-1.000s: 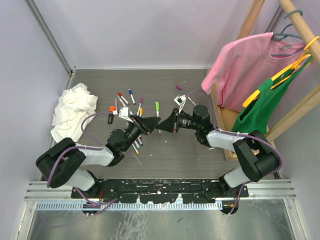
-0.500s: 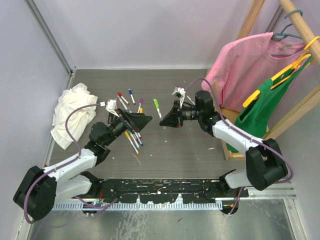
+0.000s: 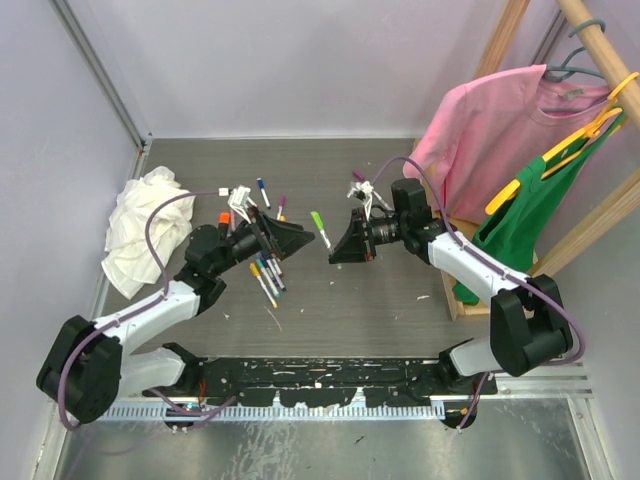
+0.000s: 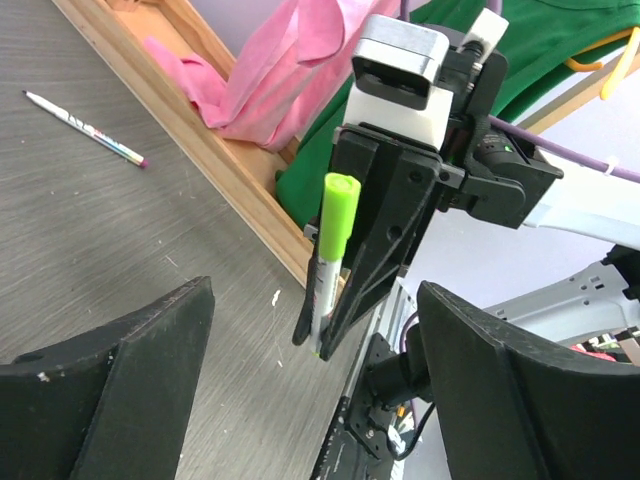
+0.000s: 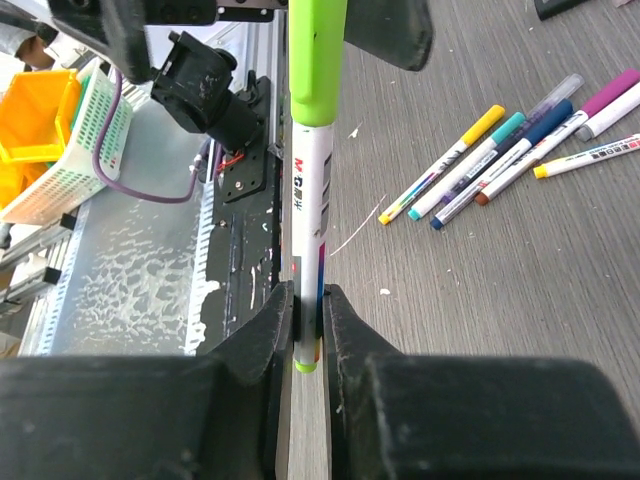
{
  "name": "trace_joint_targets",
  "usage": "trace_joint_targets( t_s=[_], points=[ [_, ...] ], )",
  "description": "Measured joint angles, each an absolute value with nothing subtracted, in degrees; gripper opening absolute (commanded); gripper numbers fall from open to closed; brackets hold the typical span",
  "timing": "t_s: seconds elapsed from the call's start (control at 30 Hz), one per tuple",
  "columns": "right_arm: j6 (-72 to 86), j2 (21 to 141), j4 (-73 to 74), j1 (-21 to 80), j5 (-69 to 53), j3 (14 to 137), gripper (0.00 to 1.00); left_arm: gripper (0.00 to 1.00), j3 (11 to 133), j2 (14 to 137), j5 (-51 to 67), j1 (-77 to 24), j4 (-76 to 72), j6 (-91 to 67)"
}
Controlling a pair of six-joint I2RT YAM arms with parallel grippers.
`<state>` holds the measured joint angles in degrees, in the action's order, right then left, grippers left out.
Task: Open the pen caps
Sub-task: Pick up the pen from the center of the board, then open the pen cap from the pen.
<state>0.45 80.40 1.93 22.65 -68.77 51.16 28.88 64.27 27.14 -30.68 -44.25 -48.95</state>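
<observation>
Held pen, long axis: I see the white-barrelled pen (image 5: 310, 230) running straight up the right wrist view. From above, its axis lies on a diagonal, with the tail toward the near right and the capped end toward the far wall and slightly left.
Green cap (image 5: 317, 50): it sits on the barrel end farthest from the holding fingers and points toward the left gripper (image 3: 298, 238). It is near that gripper, and from above I see them apart.
Right gripper (image 5: 308, 300): both fingers are pressed together on the tail of the barrel, so most of the pen's length stands free.
Left gripper: its fingers (image 4: 110, 370) are spread wide with nothing between them. Its wrist camera looks straight at the held pen.
Arm pose: both forearms reach inward over the middle of the table, and the grippers face each other almost tip to tip. The right arm's upper link passes close by the wooden rack (image 3: 452, 290).
Surface: I read the table (image 3: 330, 170) as grey and wood-grained. A cluster of loose pens (image 3: 265, 275) lies just on the near side of the left gripper, and a few more lie beyond it. One pen (image 3: 357, 176) lies alone, farther back.
Room: the walls are pale. A white cloth (image 3: 140, 225) is bunched at the left edge. A pink shirt (image 3: 490, 130) and a green shirt (image 3: 530, 210) hang on the rack at the right.
</observation>
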Motion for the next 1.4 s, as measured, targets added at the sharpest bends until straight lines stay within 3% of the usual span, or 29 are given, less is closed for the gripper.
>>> trace_joint_targets(
  t_s=[0.3,0.5,0.77,1.0,1.07,1.13,1.2,1.27,1.4],
  points=[
    [-2.2,81.3,5.1,23.0,-69.3,51.9,0.01,0.64,32.5,73.3,29.5,-30.6,-48.4,-53.2],
    [-3.5,81.8,6.6,23.2,-69.0,52.3,0.01,0.47,33.0,76.6,30.9,-30.6,-50.8,-55.3],
    [-5.5,83.7,9.2,23.7,-68.5,53.6,0.01,0.41,33.0,77.6,31.7,-30.6,-52.0,-56.3],
    [-7.3,84.5,11.2,24.0,-68.1,54.2,0.01,0.04,33.9,77.8,31.9,-30.6,-52.0,-56.0],
    [-7.3,84.5,12.0,24.1,-68.2,54.6,0.08,0.00,34.0,78.0,31.9,-30.6,-52.0,-55.1],
    [-7.3,84.7,12.5,24.1,-68.0,54.9,0.30,0.00,34.0,78.3,32.0,-30.6,-52.2,-54.7],
    [-7.1,84.9,12.5,24.1,-68.0,54.9,0.43,0.00,33.9,78.5,32.1,-30.6,-52.4,-54.4],
    [-6.1,84.9,11.9,24.1,-67.9,54.9,0.49,0.00,33.9,78.8,32.1,-30.6,-52.6,-54.5],
    [0.5,84.6,4.2,24.3,-67.3,53.5,0.47,0.00,33.9,80.1,31.9,-31.7,-54.2,-54.4]
  ],
)
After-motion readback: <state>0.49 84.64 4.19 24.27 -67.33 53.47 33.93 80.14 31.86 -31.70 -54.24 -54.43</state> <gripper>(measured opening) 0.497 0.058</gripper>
